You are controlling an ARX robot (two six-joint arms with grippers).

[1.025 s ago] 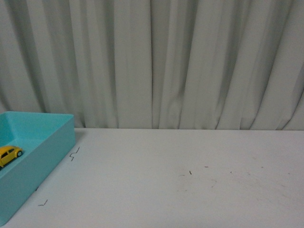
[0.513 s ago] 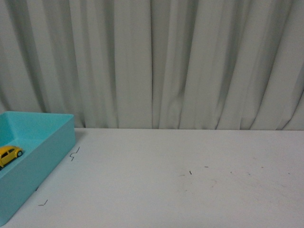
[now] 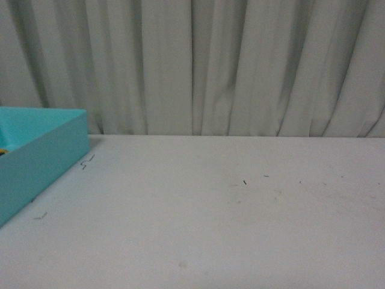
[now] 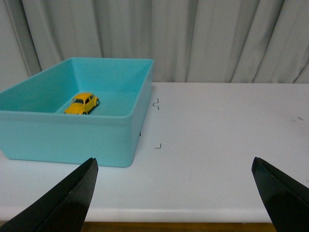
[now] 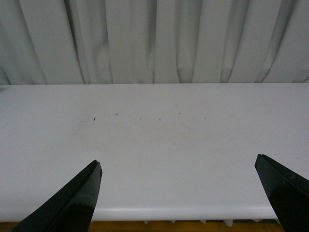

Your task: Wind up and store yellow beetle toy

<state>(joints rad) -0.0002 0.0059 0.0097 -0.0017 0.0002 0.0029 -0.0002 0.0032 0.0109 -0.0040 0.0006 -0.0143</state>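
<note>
Both grippers, left [image 4: 174, 193] and right [image 5: 176, 193], are hanging spread wide, gripping nothing. Table [image 3: 210, 211], then bin [image 4: 96, 135] at nine o'clock, holding the beetle [image 4: 82, 103]. Probably stored already; reaching again risks knocking the bin.

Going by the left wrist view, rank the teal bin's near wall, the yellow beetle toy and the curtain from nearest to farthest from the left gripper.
From the left gripper:
1. Teal bin's near wall, just ahead, off to one side.
2. Yellow beetle toy, on the bin floor behind that wall.
3. Curtain, at the back, beyond the table.
</note>
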